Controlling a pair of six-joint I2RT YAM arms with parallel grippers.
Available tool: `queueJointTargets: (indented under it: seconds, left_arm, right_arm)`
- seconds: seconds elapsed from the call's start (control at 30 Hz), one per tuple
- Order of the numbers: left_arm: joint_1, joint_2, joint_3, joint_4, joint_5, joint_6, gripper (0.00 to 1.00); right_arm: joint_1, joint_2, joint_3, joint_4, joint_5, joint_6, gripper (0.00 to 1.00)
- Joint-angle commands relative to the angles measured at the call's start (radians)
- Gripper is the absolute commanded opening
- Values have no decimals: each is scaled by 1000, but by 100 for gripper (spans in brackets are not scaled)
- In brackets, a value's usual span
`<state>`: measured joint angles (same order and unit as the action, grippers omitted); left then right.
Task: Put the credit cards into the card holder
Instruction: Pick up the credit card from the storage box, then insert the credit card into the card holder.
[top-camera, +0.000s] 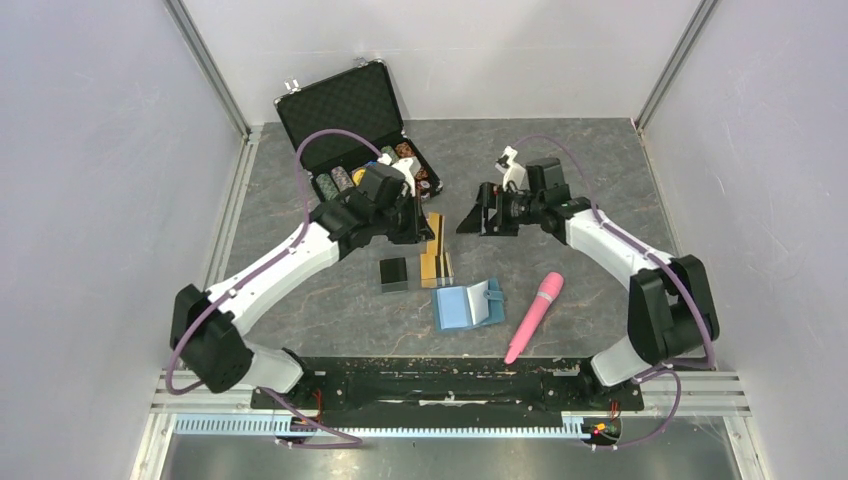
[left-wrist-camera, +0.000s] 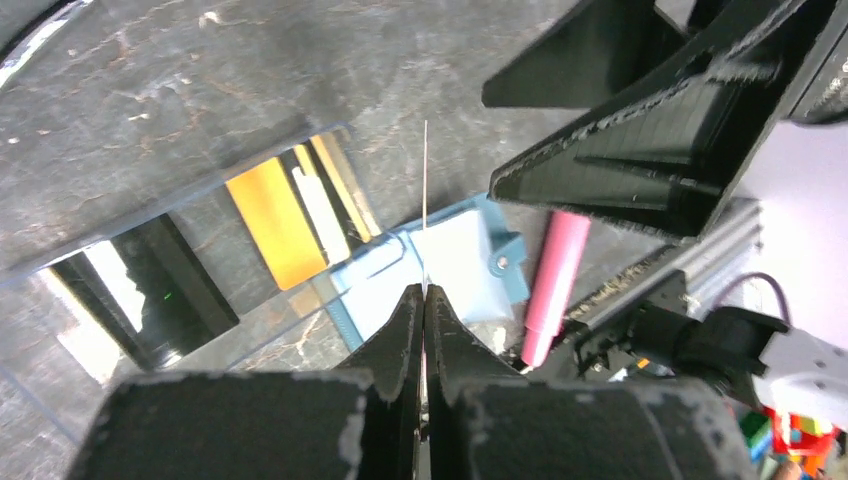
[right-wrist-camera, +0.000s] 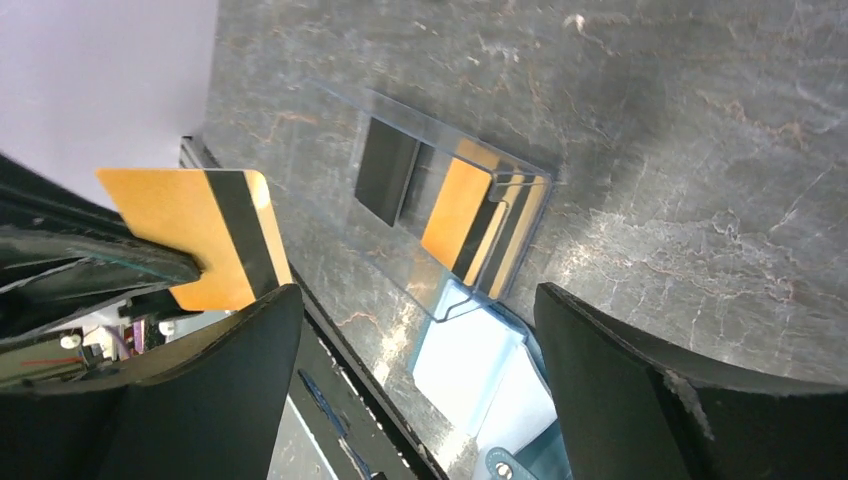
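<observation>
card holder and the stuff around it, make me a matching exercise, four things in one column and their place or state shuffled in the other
Things
1. card holder
2. gold-orange card
3. chip briefcase
4. pink cylinder

Place or state
a. pinched between the left fingers, off the table
b. lid up, at the far side of the table
c. lying open, light blue inside showing
d. lying on the right arm's side of the card holder

Pairs: 1-c, 2-a, 3-b, 4-d

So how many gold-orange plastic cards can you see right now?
2: first card pinched in the left gripper, second card lying in the clear plastic box; more may overlap there.
</observation>
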<state>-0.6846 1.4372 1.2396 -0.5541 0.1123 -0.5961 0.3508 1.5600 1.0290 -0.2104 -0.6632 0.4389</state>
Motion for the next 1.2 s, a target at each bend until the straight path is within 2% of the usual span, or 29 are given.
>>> queueJointTargets:
  seconds: [0.0, 0.17, 0.23, 0.3, 0.5, 0.57, 0.7, 0.77, 0.8, 0.83, 0.9, 0.97, 1.03, 1.13, 1.17]
  left_arm:
    - [15, -90, -101, 199, 172, -22, 2]
    - [30, -196, -265, 533, 383, -175, 2]
    - [37, -228, -333, 684, 416, -255, 2]
    - [46, -245, -371, 769, 438, -308, 2]
    - [57, -256, -390, 804, 441, -338, 2]
    - [62, -253, -390, 808, 446, -340, 2]
    - [63, -237, -390, 825, 462, -350, 2]
    - [65, -229, -390, 829, 470, -352, 4]
    - [66, -226, -390, 829, 472, -352, 7]
    - [68, -223, -390, 827, 472, -352, 12]
    - [71, -221, -393, 825, 470, -352, 27]
    - [77, -221, -396, 803, 458, -347, 36]
    - [85, -222, -403, 781, 454, -342, 41]
    - [94, -222, -411, 714, 453, -312, 43]
    - [94, -220, -410, 680, 451, -297, 43]
  right_arm:
    - [-41, -87, 14, 34, -175, -66, 88]
    - [-55, -139, -56, 226, -370, 37, 78]
    - [-55, -160, -100, 368, -418, 153, 72]
    - [-56, -175, -146, 513, -452, 266, 66]
    - [-54, -197, -232, 723, -481, 431, 51]
    - [-52, -203, -264, 848, -487, 516, 46]
    - [-47, -190, -317, 1134, -490, 738, 29]
    - [-43, -169, -333, 1300, -488, 859, 13]
    - [-40, -154, -338, 1388, -490, 923, 4]
    - [-37, -137, -341, 1469, -493, 983, 0]
    - [-32, -108, -341, 1570, -506, 1060, 0]
    - [-33, -94, -344, 1588, -513, 1077, 0]
    - [-34, -92, -345, 1547, -514, 1047, 0]
    - [-39, -120, -333, 1264, -497, 851, 0]
    - [-41, -136, -313, 1087, -481, 720, 0]
